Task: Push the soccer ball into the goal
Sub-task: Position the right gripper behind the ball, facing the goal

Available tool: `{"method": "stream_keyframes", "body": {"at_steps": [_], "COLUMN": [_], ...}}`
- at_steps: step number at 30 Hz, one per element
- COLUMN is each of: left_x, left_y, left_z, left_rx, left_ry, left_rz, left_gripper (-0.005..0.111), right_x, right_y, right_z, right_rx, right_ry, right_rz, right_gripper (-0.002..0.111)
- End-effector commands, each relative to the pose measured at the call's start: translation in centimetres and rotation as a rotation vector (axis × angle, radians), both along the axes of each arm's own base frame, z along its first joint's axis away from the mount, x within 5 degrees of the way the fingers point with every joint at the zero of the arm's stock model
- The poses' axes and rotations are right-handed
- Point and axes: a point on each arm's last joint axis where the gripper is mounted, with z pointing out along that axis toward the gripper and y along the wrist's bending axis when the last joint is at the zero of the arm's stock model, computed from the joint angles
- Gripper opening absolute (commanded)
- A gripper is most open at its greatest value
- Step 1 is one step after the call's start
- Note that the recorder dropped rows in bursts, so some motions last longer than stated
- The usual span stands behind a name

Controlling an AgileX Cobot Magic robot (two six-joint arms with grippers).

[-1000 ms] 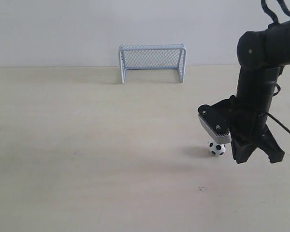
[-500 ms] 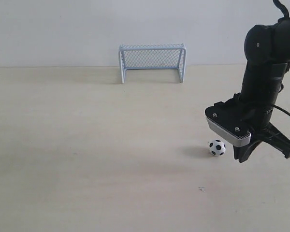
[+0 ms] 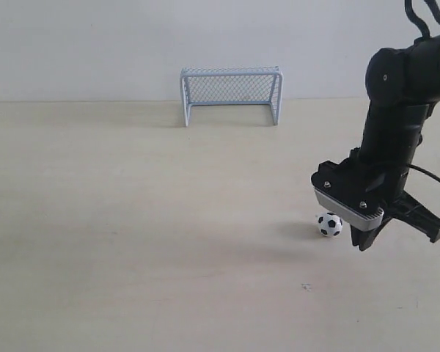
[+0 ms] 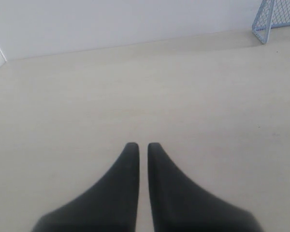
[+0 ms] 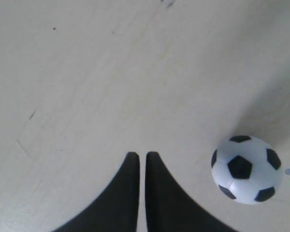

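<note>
The soccer ball (image 3: 328,224), small and white with black patches, rests on the pale table at the right. Far behind it, against the wall, stands the goal (image 3: 231,95) with its blue-white frame and mesh, mouth facing the table. My right gripper (image 3: 365,244) points down just right of the ball, shut and holding nothing. In the right wrist view the ball (image 5: 246,169) lies beside the shut right gripper (image 5: 138,153), apart from it. The left gripper (image 4: 139,144) is shut and empty over bare table, with a corner of the goal (image 4: 268,19) at the frame's edge.
A white wall (image 3: 95,44) runs along the back edge of the table. A small dark speck (image 3: 306,287) marks the tabletop in front of the ball. My left arm is out of the exterior view.
My right gripper shifted right, uncovering the ball, then came slightly back towards it and lower. The ball has stayed in place.
</note>
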Motion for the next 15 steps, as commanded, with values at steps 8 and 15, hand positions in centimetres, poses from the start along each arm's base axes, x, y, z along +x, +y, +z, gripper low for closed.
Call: {"method": "stream_keyframes", "body": {"at_steps": [8, 15], "left_x": [0.05, 0.05], "left_y": [-0.06, -0.06], "left_z": [0.15, 0.15], "left_rx": [-0.009, -0.009], "left_ry": [-0.004, -0.004], "left_rz": [-0.007, -0.007], "left_gripper": [0.006, 0.006], "right_x": [0.71, -0.09], "right_y": [0.06, -0.07], "right_z": [-0.52, -0.41], "right_rx": [0.021, -0.004], "right_ry": [-0.054, 0.034], "right_rz": [0.038, 0.014], "right_gripper": [0.000, 0.000]}}
